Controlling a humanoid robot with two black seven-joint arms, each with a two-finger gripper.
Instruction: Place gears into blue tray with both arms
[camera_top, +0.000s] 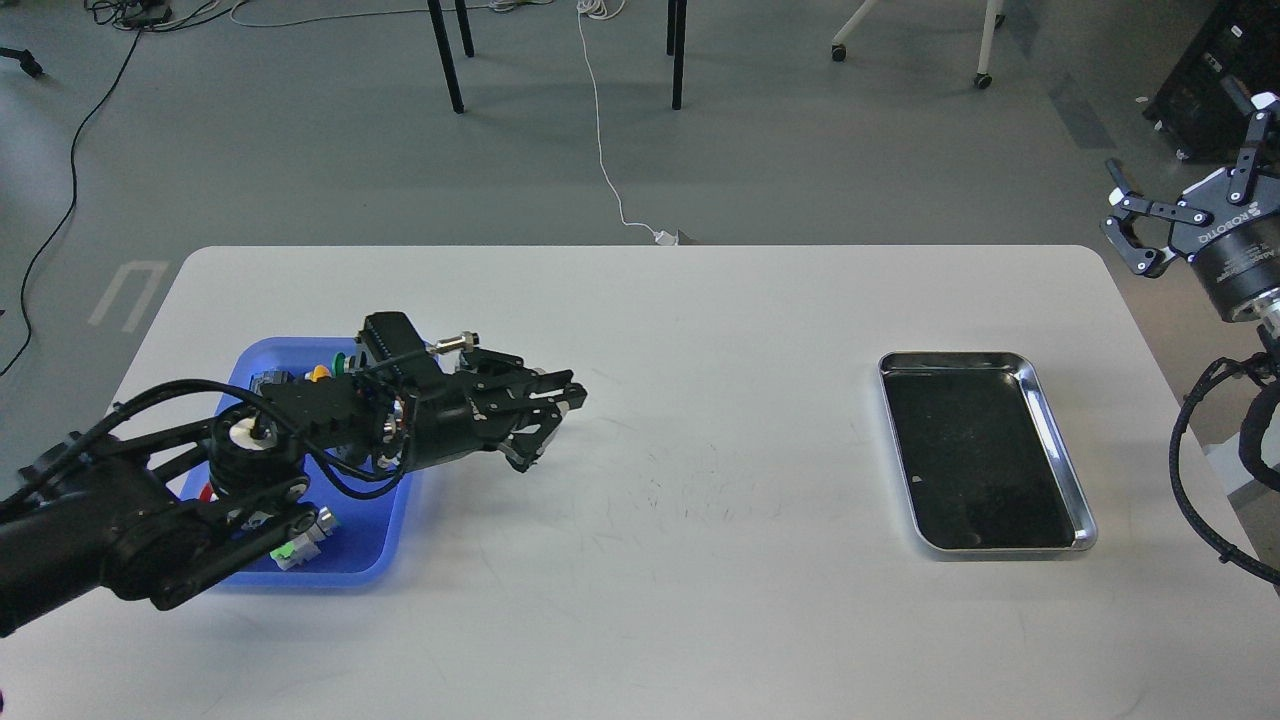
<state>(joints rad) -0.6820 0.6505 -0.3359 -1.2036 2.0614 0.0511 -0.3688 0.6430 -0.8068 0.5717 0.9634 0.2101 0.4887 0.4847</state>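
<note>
My left arm comes in from the lower left and lies across the blue tray (385, 520), hiding much of it. The left gripper (568, 393) hovers over the table just right of the tray's far corner. Its fingers are pressed together on a tiny black gear, which barely shows against the dark fingertips. No other gear can be seen on the table. My right gripper (1188, 137) is raised off the table's far right corner, open and empty.
Coloured push-button switches (320, 373) lie at the tray's far end, and another switch (300, 540) lies near its front. A shiny steel tray (1050, 400) with a dark bottom sits on the right of the white table (700, 580).
</note>
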